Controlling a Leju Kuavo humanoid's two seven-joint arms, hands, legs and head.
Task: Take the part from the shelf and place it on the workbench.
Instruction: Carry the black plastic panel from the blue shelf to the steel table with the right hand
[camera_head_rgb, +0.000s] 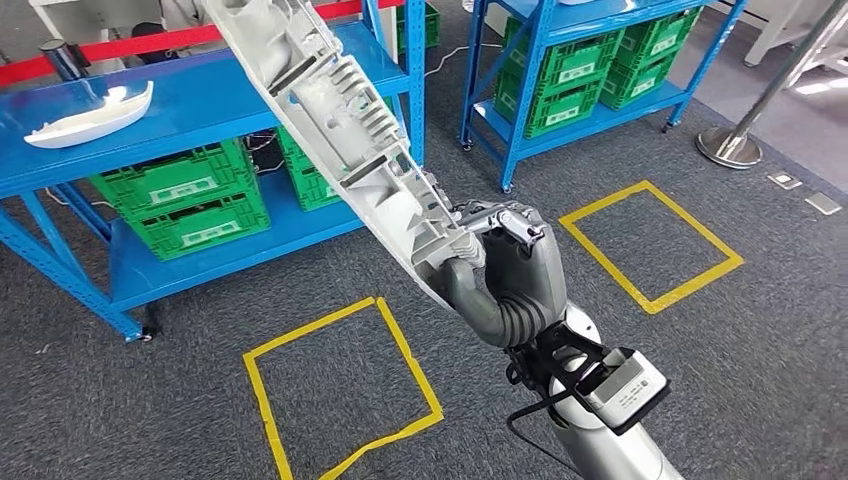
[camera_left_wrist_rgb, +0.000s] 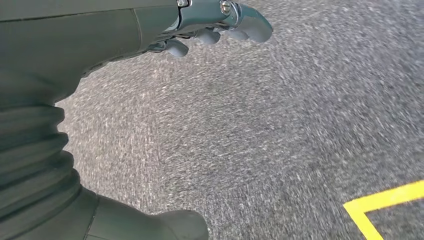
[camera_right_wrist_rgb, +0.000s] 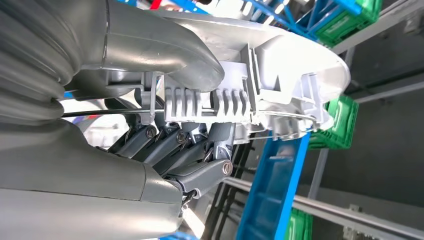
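Observation:
My right hand (camera_head_rgb: 505, 265) grips the lower end of a long white ribbed plastic part (camera_head_rgb: 335, 115), which slants up and to the left in front of me above the grey carpet. In the right wrist view the thumb lies over the part (camera_right_wrist_rgb: 260, 80) and the dark fingers (camera_right_wrist_rgb: 170, 147) curl under its ribs. A second white part (camera_head_rgb: 90, 115) lies on the top of the blue shelf (camera_head_rgb: 210, 90) at the left. My left hand (camera_left_wrist_rgb: 210, 30) hangs over the carpet, fingers apart, holding nothing.
Green crates (camera_head_rgb: 190, 200) fill the lower levels of the blue shelf and of a second blue rack (camera_head_rgb: 590, 75) at the back right. Two yellow tape squares (camera_head_rgb: 335, 385) (camera_head_rgb: 650, 240) mark the floor. A metal post base (camera_head_rgb: 730, 145) stands at the right.

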